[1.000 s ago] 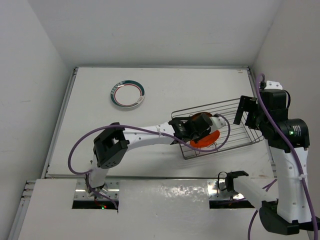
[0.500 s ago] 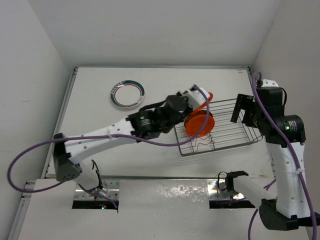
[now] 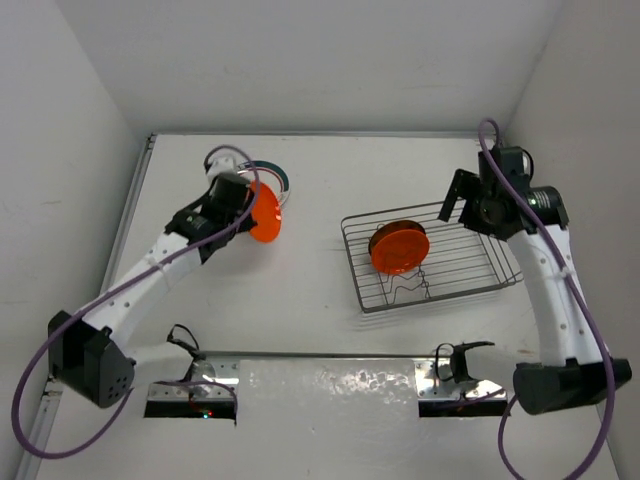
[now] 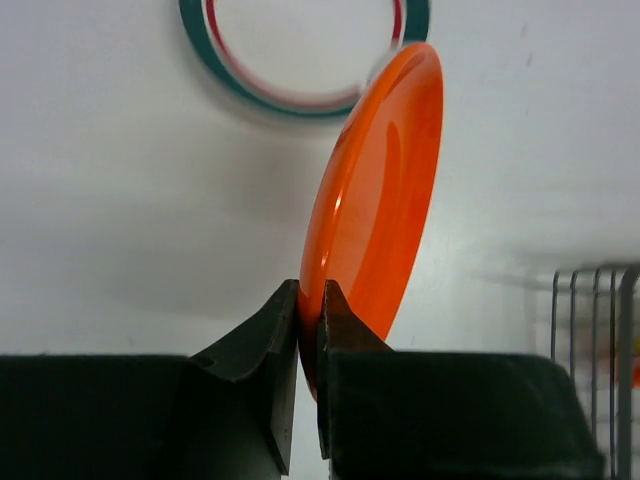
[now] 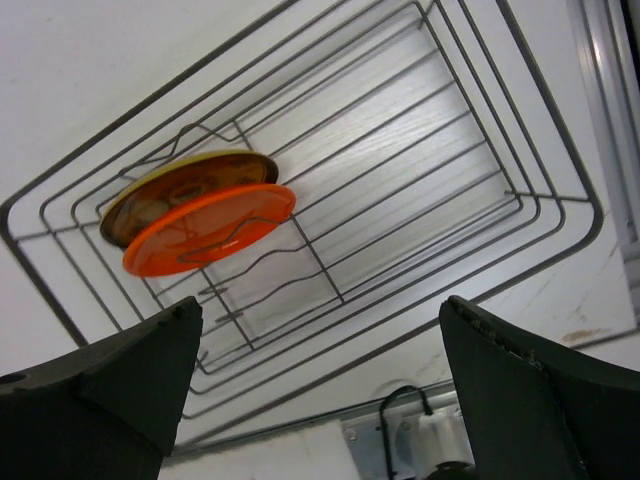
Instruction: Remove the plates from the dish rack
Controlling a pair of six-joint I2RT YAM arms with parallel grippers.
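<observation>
My left gripper (image 3: 243, 197) (image 4: 310, 300) is shut on the rim of an orange plate (image 3: 264, 214) (image 4: 375, 200). It holds the plate on edge well above the table, at the far left. Right behind lies a white plate with a teal-and-red rim (image 3: 277, 178) (image 4: 300, 45), flat on the table. The silver wire dish rack (image 3: 470, 258) (image 5: 420, 160) stands at the right. Its left end holds another orange plate (image 3: 398, 248) (image 5: 205, 240) on edge, with a yellowish-brown plate (image 5: 170, 190) close behind. My right gripper (image 3: 462, 203) (image 5: 320, 310) hangs open above the rack's far right corner, holding nothing.
White walls close in the table on the left, back and right. A metal rail with the arm bases (image 3: 440, 375) runs along the near edge. The rack's right part (image 5: 470, 180) shows only bare wires.
My left arm lifted an orange plate out of the rack and swung it left, up to the white plate. The right arm moved toward the far side of the rack, jaws still open.
</observation>
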